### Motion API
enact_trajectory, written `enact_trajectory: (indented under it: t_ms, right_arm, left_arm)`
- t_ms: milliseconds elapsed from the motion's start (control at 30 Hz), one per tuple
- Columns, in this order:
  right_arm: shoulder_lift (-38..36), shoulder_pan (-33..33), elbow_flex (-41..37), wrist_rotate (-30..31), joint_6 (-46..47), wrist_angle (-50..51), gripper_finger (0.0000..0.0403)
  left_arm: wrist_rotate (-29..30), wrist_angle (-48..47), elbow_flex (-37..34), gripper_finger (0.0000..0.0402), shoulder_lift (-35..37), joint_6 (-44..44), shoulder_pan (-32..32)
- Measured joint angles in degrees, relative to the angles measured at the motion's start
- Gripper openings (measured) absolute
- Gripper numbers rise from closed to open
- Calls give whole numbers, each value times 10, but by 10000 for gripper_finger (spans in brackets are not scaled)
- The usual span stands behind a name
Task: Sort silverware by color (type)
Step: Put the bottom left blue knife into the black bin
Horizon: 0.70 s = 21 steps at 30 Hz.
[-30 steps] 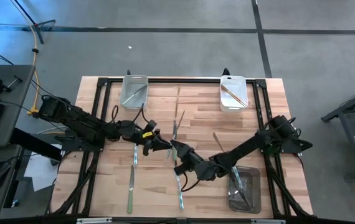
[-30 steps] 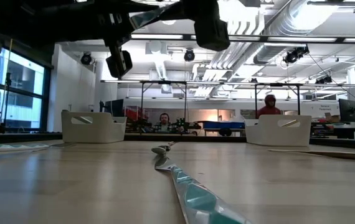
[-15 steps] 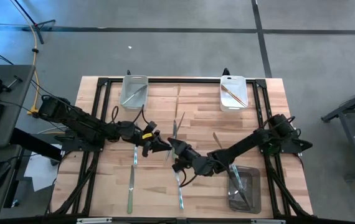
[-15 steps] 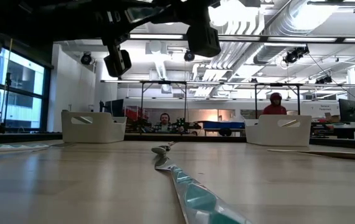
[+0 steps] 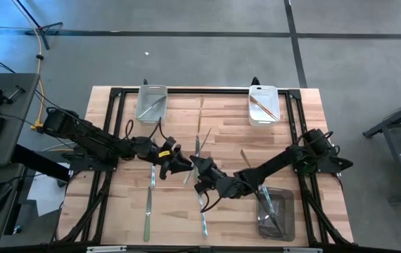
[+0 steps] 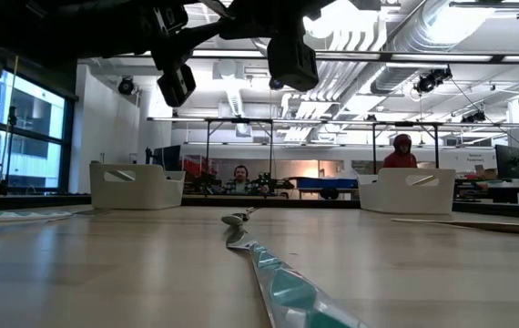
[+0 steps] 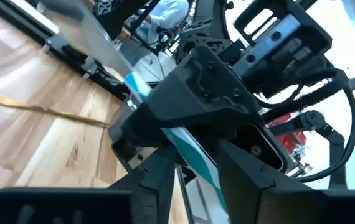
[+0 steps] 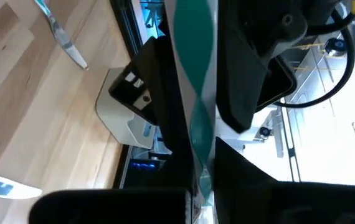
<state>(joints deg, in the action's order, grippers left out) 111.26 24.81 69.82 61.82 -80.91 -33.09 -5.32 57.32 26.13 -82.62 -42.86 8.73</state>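
An iridescent blue-green utensil (image 5: 188,171) hangs in the air over the table's middle, between both grippers. My left gripper (image 5: 181,166) comes from the left and my right gripper (image 5: 199,173) from the right; they meet tip to tip and only my right gripper is shut on the utensil. It shows as a teal strip (image 8: 193,93) in the right wrist view and as a teal piece (image 7: 193,163) in the left wrist view. In the low view both grippers (image 6: 176,84) (image 6: 291,55) hang high above the wood. More silverware lies flat on the table. My left gripper is opening to let go of the utensil between its two fingers (image 7: 159,180), coming level from the table's left. The teal part (image 7: 196,168) lies loosely in the gap between them. The utensil is lifted clear of the table; which end is held is hidden by the right gripper's body. My right gripper has the teal strip (image 8: 201,168) between its two fingers (image 8: 174,143), coming level from the table's right. The fingers lie along the strip, which runs on past them toward the left gripper. The strip is lifted clear.
Silver knives (image 5: 147,211) lie near the left. An iridescent piece (image 5: 202,211) lies at the near middle, a silver one (image 5: 197,146) and a gold one (image 5: 246,158) farther off. Far left bin (image 5: 151,112), far right bin (image 5: 264,116), clear near-right bin (image 5: 285,228). People sit beyond the table.
My right gripper has barely moved and still meets my left gripper. My left gripper has stayed over the middle.
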Motion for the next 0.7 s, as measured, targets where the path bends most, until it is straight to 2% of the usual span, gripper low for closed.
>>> enact_trajectory:
  t_ms: [233,333,500,700]
  right_arm:
    - [-19,-8,-35,-23,81,-10,4]
    - [-45,-12,-74,-34,176,-21,2]
    - [-101,-20,-138,-35,288,-15,2]
    - [-173,-18,-170,-23,427,46,2]
  left_arm:
    - [9,-17,0,115,20,74,2]
    - [15,-13,0,115,37,139,1]
    - [15,-47,-1,115,55,183,2]
    - [60,-94,-1,115,69,239,2]
